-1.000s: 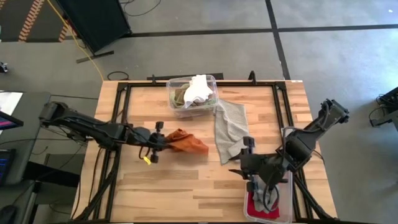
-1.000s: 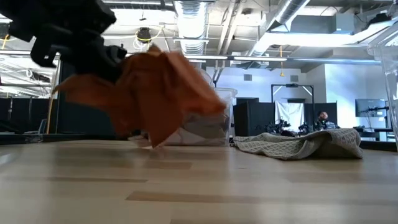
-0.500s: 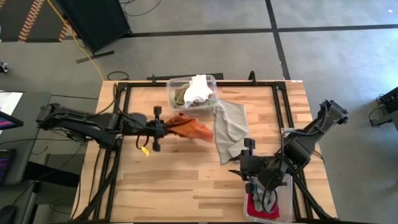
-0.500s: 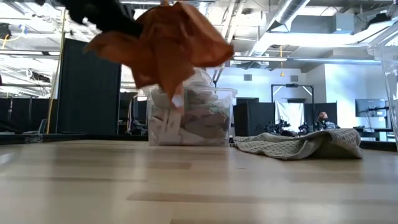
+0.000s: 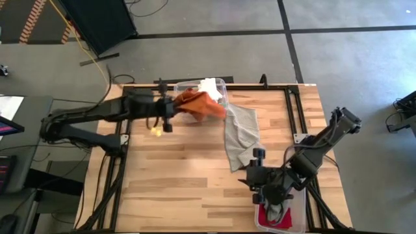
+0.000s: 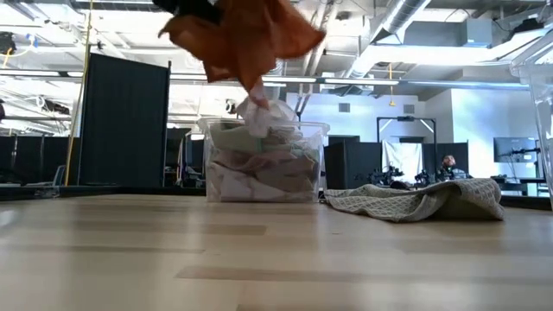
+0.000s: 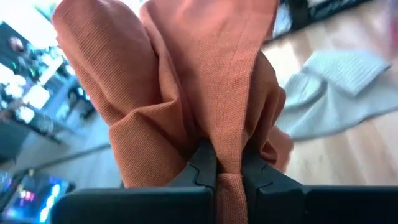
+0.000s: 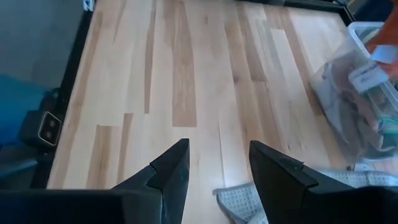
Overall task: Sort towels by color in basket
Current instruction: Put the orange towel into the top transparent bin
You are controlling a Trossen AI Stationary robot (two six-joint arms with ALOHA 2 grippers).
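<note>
Left gripper (image 5: 170, 117) clamped on the rust-orange towel (image 5: 198, 104), carried in the air over the clear bin (image 5: 224, 84) at the far edge of the counter (image 5: 175, 182).

High view: I see the left arm reaching across to the bin; a white towel (image 5: 209, 85) shows in it, and a grey towel (image 5: 242, 135) lies flat on the counter just beside it. Right gripper (image 5: 265, 188) sits near the front right corner, above a second clear bin (image 5: 300, 207) with a red towel (image 5: 268, 218) in it. Low view: the orange towel hangs above the far bin, which is filled with pale towels; the grey towel lies to its right. Left wrist view: both fingers pinch a fold of the orange cloth. Right wrist view: fingers (image 8: 171, 171) stand apart, nothing between them, bare counter ahead.
</note>
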